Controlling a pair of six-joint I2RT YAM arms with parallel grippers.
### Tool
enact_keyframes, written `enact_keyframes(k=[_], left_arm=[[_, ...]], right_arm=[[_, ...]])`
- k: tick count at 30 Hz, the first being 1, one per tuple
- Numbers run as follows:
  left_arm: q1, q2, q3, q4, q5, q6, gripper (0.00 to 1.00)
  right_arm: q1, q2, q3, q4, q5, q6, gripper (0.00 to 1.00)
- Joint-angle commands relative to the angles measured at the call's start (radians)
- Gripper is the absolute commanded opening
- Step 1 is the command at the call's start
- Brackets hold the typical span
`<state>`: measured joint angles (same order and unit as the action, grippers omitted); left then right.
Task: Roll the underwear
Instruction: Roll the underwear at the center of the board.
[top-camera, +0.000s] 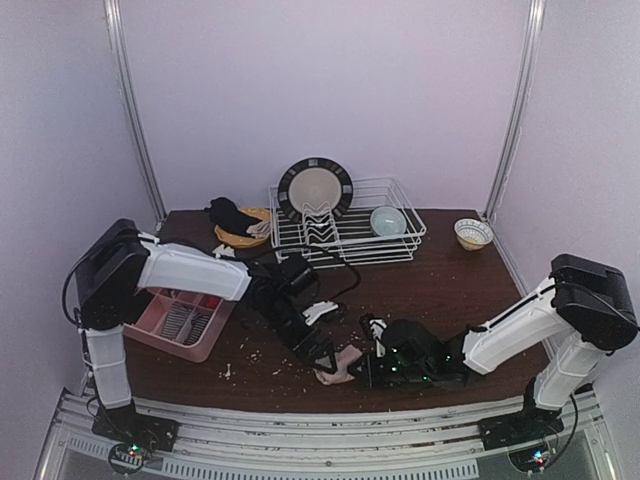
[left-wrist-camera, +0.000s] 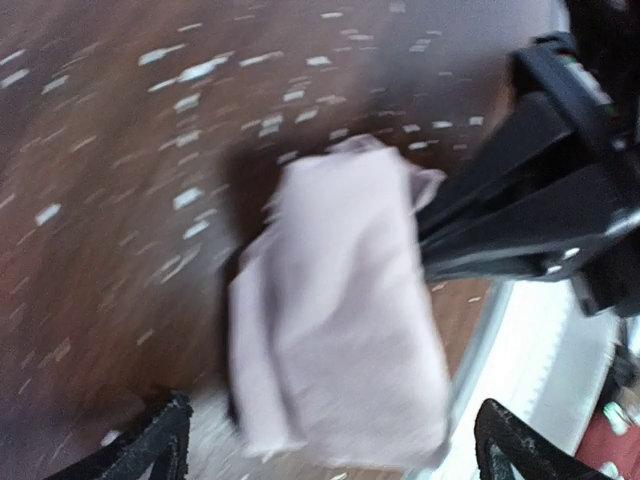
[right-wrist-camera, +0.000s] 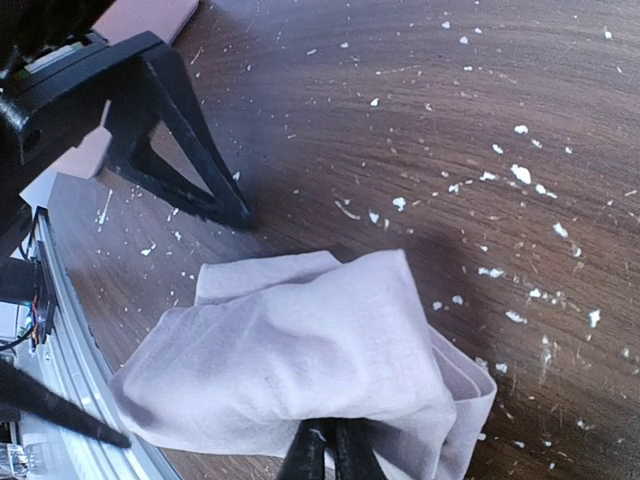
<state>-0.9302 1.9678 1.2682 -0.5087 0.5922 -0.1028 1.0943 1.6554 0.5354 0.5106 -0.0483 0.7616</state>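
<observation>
We note pale pink bunched cloth underwear (right-wrist-camera: 300, 350) at near edge of dark wooden table (right-wrist-camera: 450, 120). Fingers of right gripper (right-wrist-camera: 325, 450) clamped on it; fingers of left gripper (left-wrist-camera: 330, 440) spread apart above. We judge rolling under way; next: left grips loose edge, turns bundle.

Soft, even light overhead. The left wrist view is motion-blurred; the right is sharp, pale pink cloth underwear (right-wrist-camera: 300, 350) shadowing the dark wooden counter (right-wrist-camera: 450, 120).

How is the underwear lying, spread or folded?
Folded: the underwear shows stacked layers in a compact bundle, right gripper pinching one edge.
</observation>
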Motion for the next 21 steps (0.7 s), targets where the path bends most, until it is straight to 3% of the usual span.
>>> enact_keyframes(k=[1, 6, 12, 15, 18, 21], left_arm=[[-0.001, -0.090, -0.061, 0.038, -0.208, -0.052, 0.98], [-0.013, -0.184, -0.107, 0.061, -0.369, -0.067, 0.98], [-0.047, -0.295, -0.126, 0.078, -0.596, -0.054, 0.98], [-0.050, -0.361, -0.184, 0.156, -0.680, -0.083, 0.98], [-0.052, -0.485, -0.326, 0.349, -0.567, -0.025, 0.97], [-0.147, -0.538, -0.337, 0.349, -0.608, 0.098, 0.90]], right_arm=[[-0.007, 0.026, 0.012, -0.082, -0.014, 0.012, 0.06], [-0.002, -0.019, 0.039, -0.114, -0.046, 0.008, 0.09], [0.007, -0.145, 0.082, -0.229, -0.048, -0.017, 0.25], [0.007, -0.197, 0.092, -0.296, -0.033, -0.028, 0.28], [0.007, -0.269, 0.073, -0.345, 0.008, -0.032, 0.30], [0.004, -0.375, 0.032, -0.410, 0.062, -0.035, 0.31]])
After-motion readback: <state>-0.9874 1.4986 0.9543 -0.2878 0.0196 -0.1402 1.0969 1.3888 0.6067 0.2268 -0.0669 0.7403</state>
